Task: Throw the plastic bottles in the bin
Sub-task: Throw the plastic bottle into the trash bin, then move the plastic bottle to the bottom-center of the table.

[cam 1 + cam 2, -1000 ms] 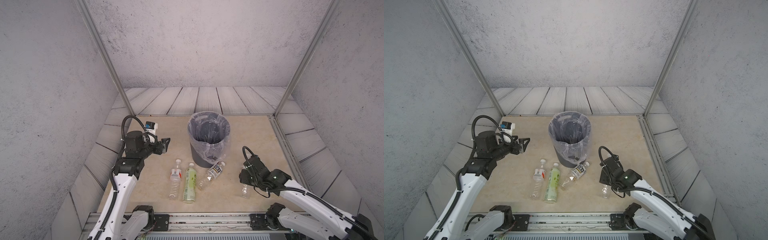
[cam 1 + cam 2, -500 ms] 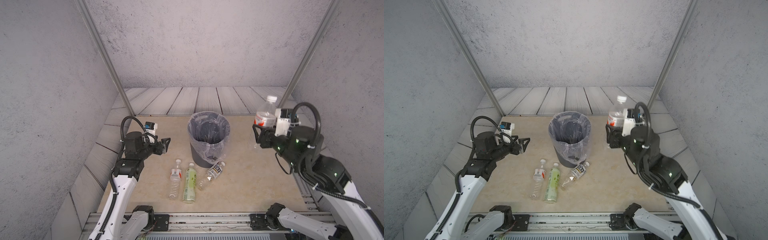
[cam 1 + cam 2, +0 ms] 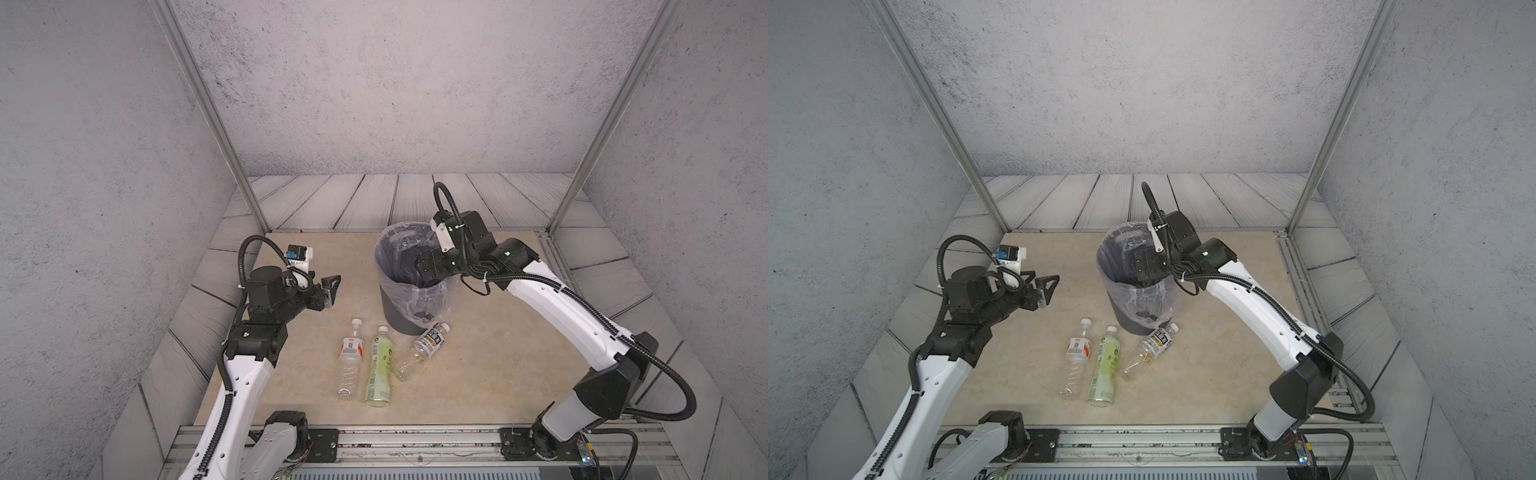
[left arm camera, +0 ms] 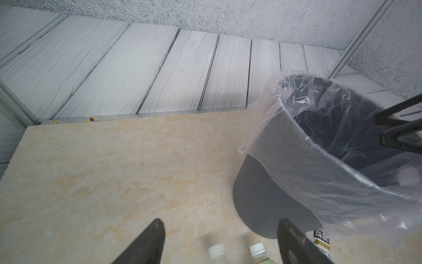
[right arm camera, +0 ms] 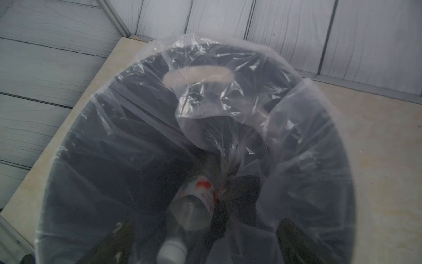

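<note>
Swinging over from the right side, the right gripper (image 5: 205, 242) now hangs in the mouth of the bin (image 3: 399, 320), jaws spread wide, and the released bottle (image 5: 196, 201) is loose beneath them inside the liner, so 1 of 4 looks done! Left gripper (image 3: 330, 286) hovers parted and empty, and below it lie the 3 left: red-labelled bottle (image 3: 351, 353), pale green bottle (image 3: 380, 365), and black-labelled bottle (image 3: 428, 345) with its cap just beside the bin's foot. Bare table (image 3: 478, 353) surrounds the left gripper, but the right must lift clear of the bag-wrapped rim close around it.

Beige tabletop (image 3: 478, 374) bears bin (image 3: 395, 318) and 3 bottles (image 3: 380, 365).
</note>
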